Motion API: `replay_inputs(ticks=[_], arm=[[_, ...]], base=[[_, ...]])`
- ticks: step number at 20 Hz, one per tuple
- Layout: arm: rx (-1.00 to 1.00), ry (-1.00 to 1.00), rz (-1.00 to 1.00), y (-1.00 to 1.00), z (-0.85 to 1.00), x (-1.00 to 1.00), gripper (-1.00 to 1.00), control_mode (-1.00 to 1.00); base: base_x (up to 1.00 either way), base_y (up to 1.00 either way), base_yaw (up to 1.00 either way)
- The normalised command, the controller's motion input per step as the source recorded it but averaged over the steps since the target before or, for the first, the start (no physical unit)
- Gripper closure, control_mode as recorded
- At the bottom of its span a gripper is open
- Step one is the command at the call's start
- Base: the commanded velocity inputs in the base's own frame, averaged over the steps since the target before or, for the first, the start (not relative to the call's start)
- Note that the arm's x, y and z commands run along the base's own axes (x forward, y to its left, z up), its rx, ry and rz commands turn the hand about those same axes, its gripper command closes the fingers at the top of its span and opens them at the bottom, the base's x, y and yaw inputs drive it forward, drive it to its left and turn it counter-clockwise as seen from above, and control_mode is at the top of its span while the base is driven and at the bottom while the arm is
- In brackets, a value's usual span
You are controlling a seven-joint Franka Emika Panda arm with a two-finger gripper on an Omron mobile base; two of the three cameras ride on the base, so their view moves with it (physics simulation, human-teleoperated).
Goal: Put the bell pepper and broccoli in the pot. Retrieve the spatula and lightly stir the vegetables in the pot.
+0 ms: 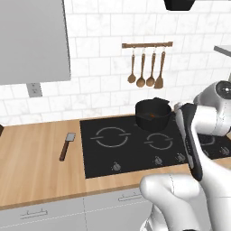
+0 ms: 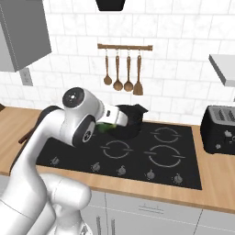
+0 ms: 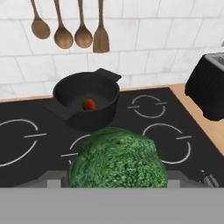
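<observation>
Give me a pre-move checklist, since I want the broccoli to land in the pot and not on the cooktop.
1. Broccoli in the gripper: ok, it sits right at the fingers in the hand view.
2. Bell pepper already in the pot: ok, lying on its bottom.
3. Pot upright on the cooktop: ok.
4. Broccoli over the pot's opening: not ok, the pot is ahead of it in the hand view.
5. Path to the pot free: ok, just bare cooktop between.
6. Spatula ready for later: ok, lying on the wooden counter left of the cooktop.
</observation>
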Motion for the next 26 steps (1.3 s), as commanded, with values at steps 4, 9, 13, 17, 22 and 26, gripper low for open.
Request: replay_inputs(ticks=[4, 9, 13, 17, 22, 26], arm=[[-0.03, -0.07, 0.06, 0.44, 0.00, 0.14, 1.00, -1.00], [0.00, -0.01, 0.07, 0.30, 0.00, 0.17, 1.00, -1.00], [0.00, 0.13, 0.05, 0.17, 0.00, 0.46, 1.00, -1.00], [0.00, 0.25, 0.04, 0.02, 0.00, 0.65, 1.00, -1.00], [0.00, 0.27, 0.00, 0.00, 0.00, 0.62, 1.00, -1.00], [0.00, 0.10, 0.00, 0.00, 0.00, 0.43, 1.00, -1.00]], base=[[0.00, 0.00, 0.00], [0.00, 0.00, 0.00], [0.00, 0.00, 0.00], [0.00, 0.00, 0.00], [0.00, 0.00, 0.00], [0.00, 0.00, 0.00]])
